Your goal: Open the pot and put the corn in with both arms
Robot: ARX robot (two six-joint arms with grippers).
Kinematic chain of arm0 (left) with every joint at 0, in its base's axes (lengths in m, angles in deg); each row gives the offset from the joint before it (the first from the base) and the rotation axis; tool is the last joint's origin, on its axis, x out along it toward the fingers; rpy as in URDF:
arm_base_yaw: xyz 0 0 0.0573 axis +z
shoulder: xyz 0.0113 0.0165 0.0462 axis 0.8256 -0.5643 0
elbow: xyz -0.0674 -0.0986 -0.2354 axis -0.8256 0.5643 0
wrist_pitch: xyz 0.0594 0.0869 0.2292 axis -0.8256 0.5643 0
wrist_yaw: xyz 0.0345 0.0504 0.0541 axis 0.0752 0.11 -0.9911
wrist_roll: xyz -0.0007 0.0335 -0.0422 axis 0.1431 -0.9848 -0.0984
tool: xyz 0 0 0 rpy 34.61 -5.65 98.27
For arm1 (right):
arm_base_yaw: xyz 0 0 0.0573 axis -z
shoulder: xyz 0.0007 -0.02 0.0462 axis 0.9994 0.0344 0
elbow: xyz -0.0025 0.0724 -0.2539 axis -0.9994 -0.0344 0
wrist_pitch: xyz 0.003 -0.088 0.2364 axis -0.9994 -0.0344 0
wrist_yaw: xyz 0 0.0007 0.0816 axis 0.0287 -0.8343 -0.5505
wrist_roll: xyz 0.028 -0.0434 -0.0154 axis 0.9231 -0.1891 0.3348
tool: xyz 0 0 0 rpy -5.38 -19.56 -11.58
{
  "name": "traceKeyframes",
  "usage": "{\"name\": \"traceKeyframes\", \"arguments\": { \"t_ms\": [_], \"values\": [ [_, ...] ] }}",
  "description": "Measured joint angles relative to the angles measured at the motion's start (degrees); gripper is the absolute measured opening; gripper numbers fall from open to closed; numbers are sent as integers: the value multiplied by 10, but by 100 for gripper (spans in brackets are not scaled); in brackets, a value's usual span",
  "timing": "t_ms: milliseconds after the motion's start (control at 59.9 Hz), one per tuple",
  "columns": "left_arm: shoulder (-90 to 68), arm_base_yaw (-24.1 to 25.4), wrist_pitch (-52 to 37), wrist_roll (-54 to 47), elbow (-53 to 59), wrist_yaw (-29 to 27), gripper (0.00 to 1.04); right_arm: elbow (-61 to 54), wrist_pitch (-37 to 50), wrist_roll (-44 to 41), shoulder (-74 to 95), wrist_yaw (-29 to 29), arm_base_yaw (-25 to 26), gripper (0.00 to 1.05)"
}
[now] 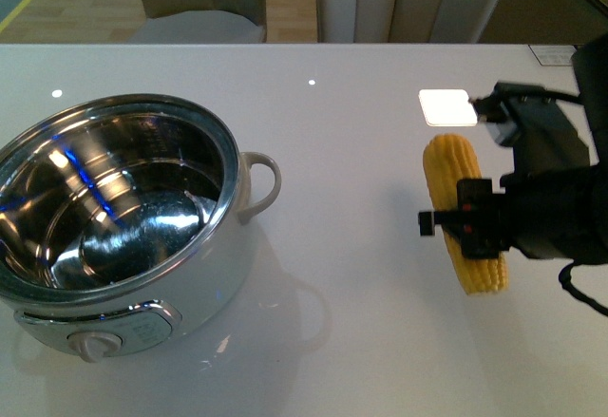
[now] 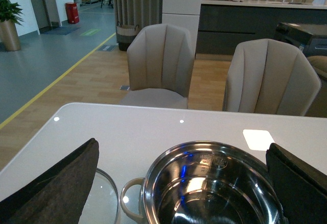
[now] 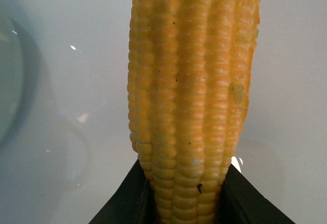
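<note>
The pot stands open at the front left of the white table, its steel bowl empty; it also fills the low part of the left wrist view. Far to its right, my right gripper is shut on the corn, a yellow cob held clear of the pot. In the right wrist view the corn stands between the black fingers. My left gripper is open, wide fingers on either side of the pot's rim. The left arm is out of the front view.
A glass lid lies on the table beside the pot's loop handle. Two beige chairs stand beyond the table's far edge. A bright square reflection lies on the table behind the corn.
</note>
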Motion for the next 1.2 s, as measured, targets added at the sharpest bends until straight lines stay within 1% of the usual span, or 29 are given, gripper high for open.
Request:
{"name": "traceKeyframes", "arguments": {
  "t_ms": [133, 350, 517, 634, 868, 1201],
  "values": [
    [0, 0, 0, 0, 0, 0, 98, 34, -35, 31, -44, -8, -25, 21],
    [0, 0, 0, 0, 0, 0, 98, 110, -74, 92, -57, -19, -85, 20],
    [0, 0, 0, 0, 0, 0, 98, 196, -113, 134, -24, -29, -138, 20],
    [0, 0, 0, 0, 0, 0, 98, 255, -139, 165, 17, -43, -162, 19],
    [0, 0, 0, 0, 0, 0, 98, 339, -172, 212, 79, -49, -193, 19],
    [0, 0, 0, 0, 0, 0, 98, 407, -207, 255, 148, -50, -222, 18]
  ]
}}
